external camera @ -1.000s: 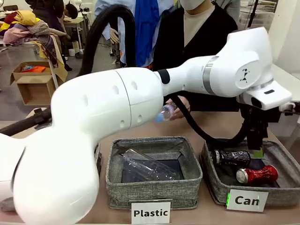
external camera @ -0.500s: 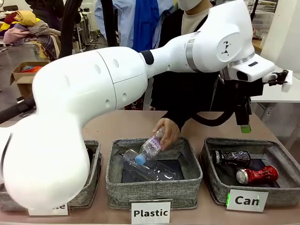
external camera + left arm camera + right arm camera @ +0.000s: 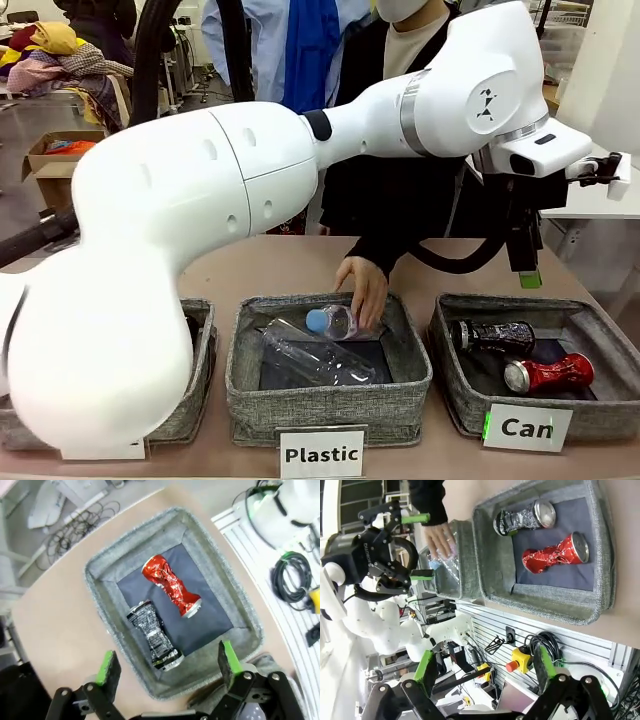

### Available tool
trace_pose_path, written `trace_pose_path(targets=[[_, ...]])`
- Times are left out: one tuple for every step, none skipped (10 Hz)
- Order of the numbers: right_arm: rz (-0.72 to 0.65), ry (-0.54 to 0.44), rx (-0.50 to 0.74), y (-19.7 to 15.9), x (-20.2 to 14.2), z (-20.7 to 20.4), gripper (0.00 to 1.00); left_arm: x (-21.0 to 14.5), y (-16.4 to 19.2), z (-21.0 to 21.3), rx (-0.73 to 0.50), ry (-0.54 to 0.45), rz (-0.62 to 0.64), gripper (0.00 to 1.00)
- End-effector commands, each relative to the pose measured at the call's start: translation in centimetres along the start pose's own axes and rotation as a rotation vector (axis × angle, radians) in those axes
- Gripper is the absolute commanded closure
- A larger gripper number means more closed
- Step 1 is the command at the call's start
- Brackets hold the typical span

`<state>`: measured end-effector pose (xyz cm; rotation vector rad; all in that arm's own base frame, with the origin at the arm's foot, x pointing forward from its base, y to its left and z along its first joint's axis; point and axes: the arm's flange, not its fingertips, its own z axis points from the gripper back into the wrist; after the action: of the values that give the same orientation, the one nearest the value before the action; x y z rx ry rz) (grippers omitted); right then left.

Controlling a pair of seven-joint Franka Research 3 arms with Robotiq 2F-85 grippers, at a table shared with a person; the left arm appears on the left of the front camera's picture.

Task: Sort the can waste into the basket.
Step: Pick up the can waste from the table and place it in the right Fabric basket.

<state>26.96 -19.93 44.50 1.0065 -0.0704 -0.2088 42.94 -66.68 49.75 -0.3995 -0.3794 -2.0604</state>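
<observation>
Person's hand [image 3: 364, 287] lays a clear plastic bottle [image 3: 335, 322] in the middle "Plastic" bin [image 3: 328, 398]. Right of it, the "Can" basket [image 3: 540, 410] holds the black can [image 3: 492, 336] and red can [image 3: 548, 373]. Left gripper [image 3: 166, 662] hangs above, wide open, empty. Right gripper [image 3: 482, 666] wide open, empty.

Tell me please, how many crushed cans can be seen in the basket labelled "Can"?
2. The black can lies toward the basket's far side; the red can lies nearer the "Can" label. None seems hidden under them.
</observation>
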Motion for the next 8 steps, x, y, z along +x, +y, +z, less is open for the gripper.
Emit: trace_pose_path(targets=[[-0.025, -0.024, 0.002, 0.7, 0.4, -0.4, 0.0, -0.3, -0.1, 0.6, -0.015, -0.026, 0.017, 0.0], [-0.026, -0.024, 0.001, 0.7, 0.3, -0.3, 0.0, -0.4, -0.4, 0.8, -0.011, -0.025, 0.013, 0.0], [-0.028, -0.023, -0.002, 0.7, 0.3, -0.3, 0.0, -0.4, -0.6, 0.8, -0.014, -0.028, 0.009, 0.0], [-0.031, -0.026, -0.005, 0.7, 0.3, -0.3, 0.0, -0.4, -0.7, 0.8, -0.018, -0.03, 0.003, 0.0], [-0.03, -0.025, -0.002, 0.8, 0.4, -0.4, 0.0, -0.4, -0.7, 0.9, -0.027, -0.029, 0.004, 0.0], [-0.028, -0.019, -0.005, 1.1, 0.6, -0.6, 0.0, -0.6, -1.1, 1.6, -0.04, -0.027, 0.014, 0.0], [-0.022, -0.022, -0.002, 1.5, 1.0, -0.8, 0.0, -0.8, -1.7, 2.8, -0.089, -0.037, 0.069, 0.0], [-0.016, -0.026, 0.004, 2.0, 1.7, -1.2, 0.0, -1.4, -2.5, 4.5, -0.134, -0.047, 0.183, 0.0]])
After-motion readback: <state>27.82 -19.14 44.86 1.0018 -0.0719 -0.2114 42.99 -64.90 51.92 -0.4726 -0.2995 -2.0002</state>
